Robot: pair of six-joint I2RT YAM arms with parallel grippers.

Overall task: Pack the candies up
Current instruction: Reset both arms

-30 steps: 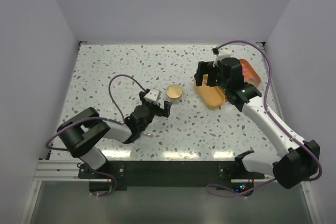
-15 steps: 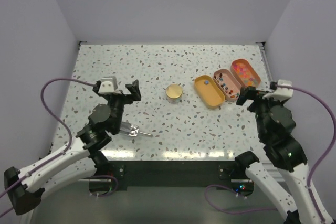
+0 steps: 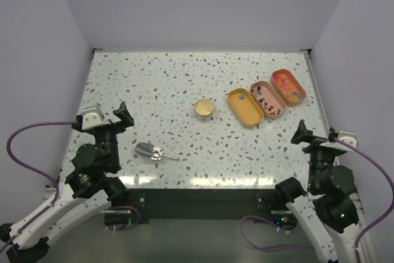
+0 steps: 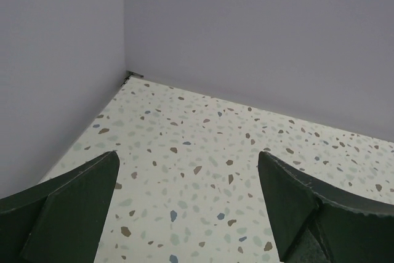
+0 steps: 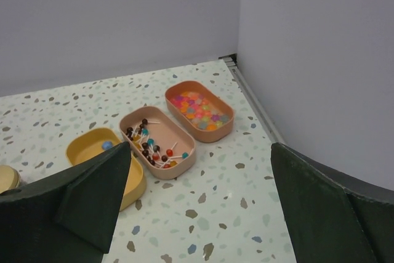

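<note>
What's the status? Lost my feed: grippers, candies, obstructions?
Left gripper open, right gripper open, both empty at the near edge. Candies sit in the orange tray, far right; one blue piece in the yellow tray. Scoop lies loose; path clear.

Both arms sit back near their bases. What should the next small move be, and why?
Probably bring the left gripper down over the metal scoop, which lies nearest that arm. Both it and the right gripper are open and empty, and the candies sit in the orange tray while the yellow tray holds just one.
</note>
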